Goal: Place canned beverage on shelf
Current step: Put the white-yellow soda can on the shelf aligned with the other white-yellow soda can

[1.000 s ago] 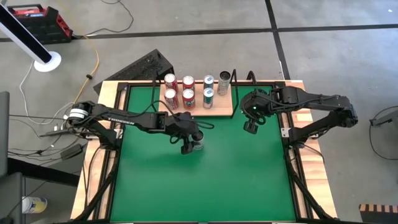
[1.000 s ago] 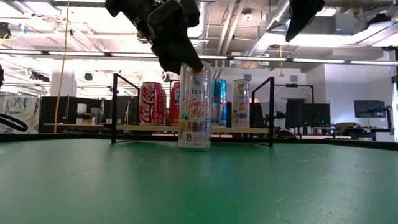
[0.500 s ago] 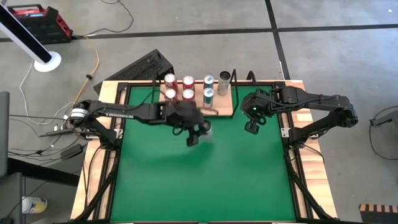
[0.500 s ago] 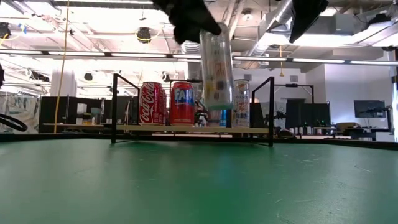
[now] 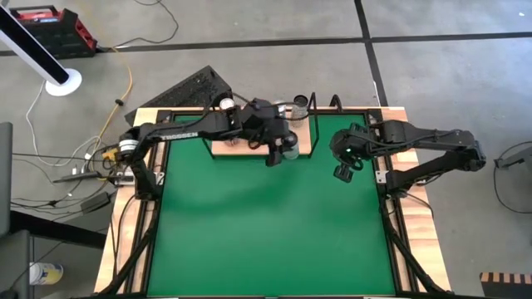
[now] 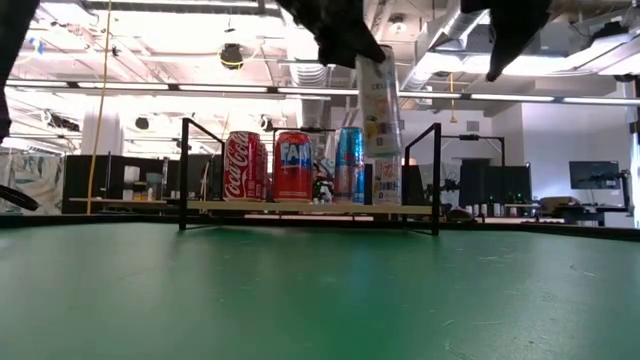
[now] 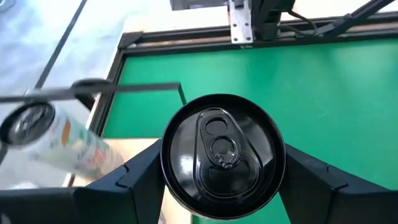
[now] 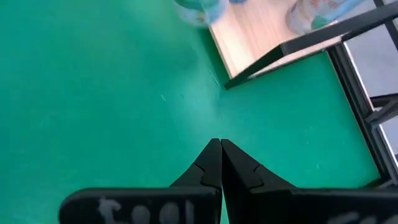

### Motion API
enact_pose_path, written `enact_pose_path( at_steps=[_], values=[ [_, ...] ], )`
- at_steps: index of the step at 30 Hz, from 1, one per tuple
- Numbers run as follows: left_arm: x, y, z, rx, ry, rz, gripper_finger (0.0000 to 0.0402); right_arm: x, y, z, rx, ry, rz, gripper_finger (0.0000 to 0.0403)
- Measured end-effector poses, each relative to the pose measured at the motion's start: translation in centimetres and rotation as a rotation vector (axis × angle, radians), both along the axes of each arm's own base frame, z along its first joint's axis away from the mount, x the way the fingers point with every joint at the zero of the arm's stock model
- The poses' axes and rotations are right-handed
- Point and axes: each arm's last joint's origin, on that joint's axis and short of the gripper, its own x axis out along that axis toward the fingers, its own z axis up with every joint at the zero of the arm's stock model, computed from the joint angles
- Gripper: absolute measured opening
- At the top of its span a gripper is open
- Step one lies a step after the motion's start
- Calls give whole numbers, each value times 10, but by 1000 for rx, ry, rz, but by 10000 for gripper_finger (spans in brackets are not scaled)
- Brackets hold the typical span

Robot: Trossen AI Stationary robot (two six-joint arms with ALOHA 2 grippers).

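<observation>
A white canned beverage (image 6: pixel 378 105) hangs in the air over the near right part of the shelf (image 6: pixel 300 207), a light-wood board (image 5: pixel 221 149) with black rails at the table's far edge. My left gripper (image 5: pixel 285 151) is shut on it; its black top (image 7: pixel 222 155) fills the left wrist view. On the board stand a red cola can (image 6: pixel 243 166), a red and blue can (image 6: pixel 293 166), a blue can (image 6: pixel 349 165) and a white can (image 7: pixel 56 140). My right gripper (image 5: pixel 342 172) hovers shut over the green table, to the right of the shelf. My left gripper pinches the can's side wall just below the top rim (image 7: pixel 171 186), one finger (image 7: pixel 134 183) on either side. The fingers slant down at it from the table's left. The can is lifted clear, nearly upright, its bottom (image 6: pixel 385 150) above the board.
A black upright rail (image 6: pixel 436 178) stands at the shelf's right end and another (image 6: pixel 184 175) at its left end. Green felt (image 5: pixel 266 224) stretches from the shelf to the near edge. The right gripper (image 8: pixel 221 149) hangs near the shelf's right corner.
My left gripper has lifted the white can off the green felt and carried it up and toward the far edge and the right, over the shelf's near right part. The can has stayed nearly upright.
</observation>
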Motion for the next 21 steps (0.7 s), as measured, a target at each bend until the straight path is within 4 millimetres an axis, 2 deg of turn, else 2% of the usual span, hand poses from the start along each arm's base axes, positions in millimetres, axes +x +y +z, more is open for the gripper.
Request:
enact_pose_path(
  at_steps=[9,14,21],
  values=[
    [36,32,-12,77,24,-43,232,-18,1,15,28,-135,-60,24],
    [44,50,-28,84,69,-25,232,-26,2,20,56,-179,-99,24],
    [48,62,-47,51,105,-34,232,-28,2,21,64,-185,-113,24]
  ],
)
